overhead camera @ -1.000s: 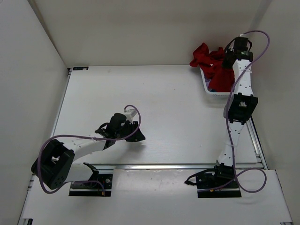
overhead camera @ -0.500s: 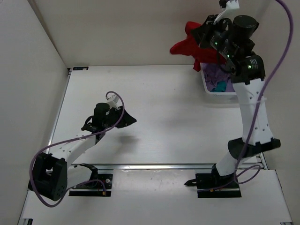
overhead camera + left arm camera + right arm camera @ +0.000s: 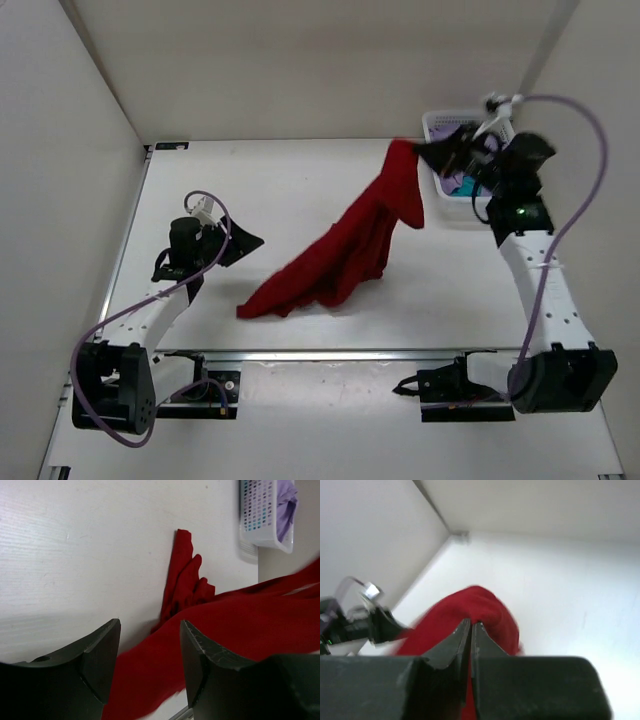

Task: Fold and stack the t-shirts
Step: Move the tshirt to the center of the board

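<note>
Red shirt out, folding yet to begin: the right tool [image 3: 428, 153], jaws pressed together on a bunched fold of the red t-shirt [image 3: 340, 255], holds the garment's upper end in the air just beside the white mesh basket [image 3: 436, 122] at the far right corner. From that pinch the shirt hangs in a long, twisted drape that slants down toward the middle of the surface [image 3: 300, 180], where its lower end lies crumpled.

The left tool [image 3: 247, 241], jaws spread and holding nothing, is poised just left of that trailing end and points toward it. Its wrist view shows red cloth close ahead of the fingertips, not between them.

The lavender t-shirt [image 3: 285, 505] lies in the basket, and from above a scrap of the teal t-shirt [image 3: 464, 187] shows beside it.

The step in hand appears to be bringing the first shirt out to be laid flat. Nothing is folded and no stack has been started. The next move seems to call for the left tool to close on a free edge of the low end, so that both arms can draw the cloth apart and spread it on the surface. Which part of the shirt each end is cannot be told from the twist, so the choice of that second hold matters.
</note>
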{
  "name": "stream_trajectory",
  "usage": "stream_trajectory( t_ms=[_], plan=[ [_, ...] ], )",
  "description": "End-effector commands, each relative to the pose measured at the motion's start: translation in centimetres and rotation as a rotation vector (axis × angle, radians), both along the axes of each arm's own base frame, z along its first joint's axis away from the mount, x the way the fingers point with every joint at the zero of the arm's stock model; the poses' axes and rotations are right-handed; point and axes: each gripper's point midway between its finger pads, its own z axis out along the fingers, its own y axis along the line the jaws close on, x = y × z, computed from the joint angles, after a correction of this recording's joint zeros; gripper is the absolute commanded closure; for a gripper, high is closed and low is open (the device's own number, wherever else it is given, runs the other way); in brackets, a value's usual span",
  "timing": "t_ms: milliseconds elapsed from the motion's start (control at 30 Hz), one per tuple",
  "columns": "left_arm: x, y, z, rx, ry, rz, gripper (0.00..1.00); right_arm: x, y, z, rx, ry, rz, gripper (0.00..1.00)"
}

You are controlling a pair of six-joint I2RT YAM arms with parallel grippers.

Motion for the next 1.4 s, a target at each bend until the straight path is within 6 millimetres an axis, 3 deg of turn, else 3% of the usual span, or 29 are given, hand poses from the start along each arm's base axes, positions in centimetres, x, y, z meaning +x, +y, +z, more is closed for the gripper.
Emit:
stream_trajectory(
  t_ms=[0,33,100,233,300,400,467,567,733,867,1000,1133,1267,1367],
  plan=[
    [-0.9,0.7,-1.5,0.036,0.026,0.017,0.37,0.3,-1.2,-9.8,0.14,0.207,0.025,1.0],
    [-1.6,0.7,-2.7,0.062,0.065,0.011,0.38,0.9,-2.3,-13.5,0.166,0.285,-0.015,1.0],
    [-2.4,1.0,-4.2,0.116,0.099,0.021,0.4,1.9,-3.3,-18.4,0.192,0.414,-0.061,1.0],
    [-4.3,1.5,-5.8,0.236,0.124,0.011,0.41,3.2,-3.3,-20.8,0.144,0.475,-0.117,1.0],
    [-5.3,1.5,-5.8,0.322,0.102,0.005,0.41,4.4,-4.1,-22.1,0.073,0.521,-0.228,1.0],
    [-7.1,0.6,-6.4,0.458,0.1,-0.06,0.38,5.0,-4.6,-22.8,0.0,0.54,-0.278,1.0],
    [-8.5,0.1,-7.3,0.532,0.119,-0.12,0.35,4.7,-3.8,-23.5,-0.01,0.552,-0.271,1.0],
    [-10.5,-2.3,-8.1,0.511,0.153,-0.262,0.38,4.1,-4.0,-24.1,-0.002,0.554,-0.275,1.0],
    [-11.3,-5.1,-7.7,0.428,0.098,-0.367,0.31,3.6,-3.9,-24.2,-0.002,0.567,-0.265,1.0],
    [-12.0,-7.8,-7.5,0.337,0.095,-0.473,0.56,3.4,-3.7,-25.0,-0.012,0.584,-0.265,1.0],
    [-12.0,-8.4,-7.7,0.319,0.085,-0.481,0.81,3.2,-3.3,-24.8,-0.003,0.583,-0.259,1.0],
    [-10.0,-8.2,-6.2,0.269,0.055,-0.422,1.0,3.2,-2.3,-24.5,-0.022,0.583,-0.23,1.0],
    [-5.5,-8.0,0.0,0.175,-0.06,-0.332,1.0,4.2,-0.2,-21.0,-0.034,0.53,-0.181,1.0],
    [-1.5,-7.6,8.0,0.131,-0.202,-0.286,1.0,4.9,1.6,-14.1,-0.061,0.407,-0.154,1.0]
  ],
)
